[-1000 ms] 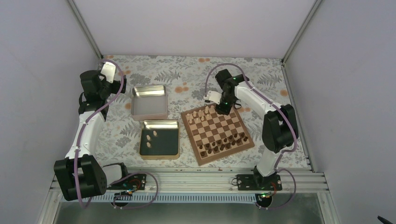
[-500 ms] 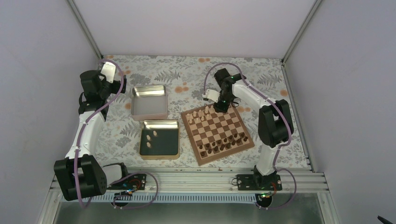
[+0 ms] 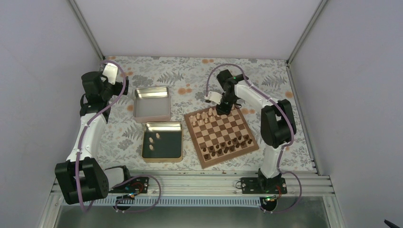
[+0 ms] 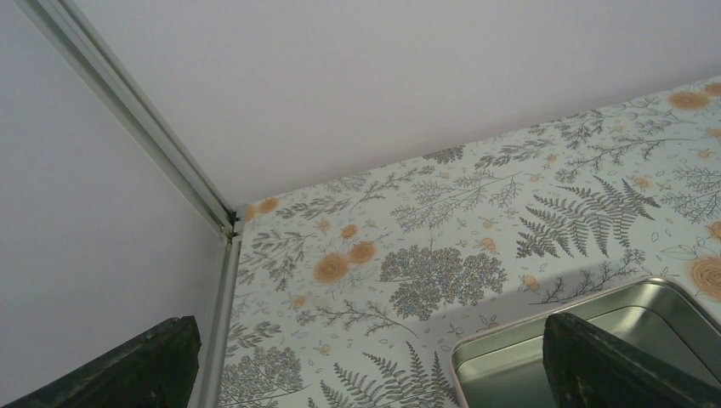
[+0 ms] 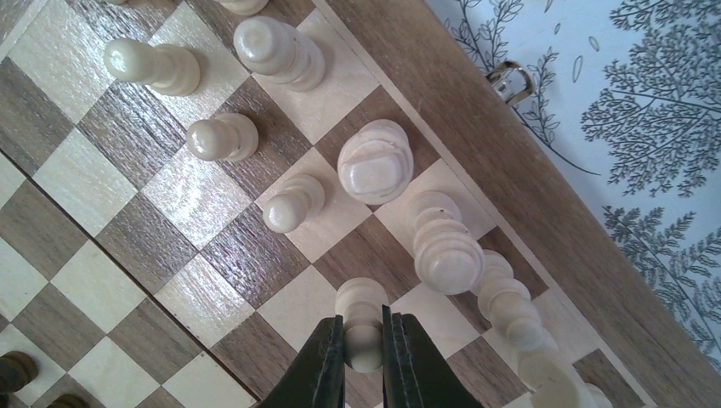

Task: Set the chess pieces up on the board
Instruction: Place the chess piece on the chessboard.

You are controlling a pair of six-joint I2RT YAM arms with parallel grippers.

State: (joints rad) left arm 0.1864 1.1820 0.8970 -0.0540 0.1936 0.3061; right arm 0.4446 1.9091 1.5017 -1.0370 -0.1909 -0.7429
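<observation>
Right pincer (image 5: 363,327) clamped on one pale pawn (image 5: 360,297); left pincer (image 4: 367,340) apart; two tins (image 3: 138,115).

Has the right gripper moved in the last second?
Yes. The right gripper, shut on a pale chess piece, has shifted slightly left along the far edge of the board.

The board (image 5: 527,195) is wood with plain grain, its light squares catching some shine. The pieces (image 5: 375,161) are smooth pale wood with a soft sheen; the dark pieces (image 5: 13,370) are brown wood. A bright metal clasp (image 5: 510,81) glints at the board's edge. The tin (image 4: 595,310) is brushed metal, dully glossy. The table cover (image 4: 442,255) is matt, printed with ferns. The fingers (image 5: 321,365) look like matt dark plastic
</observation>
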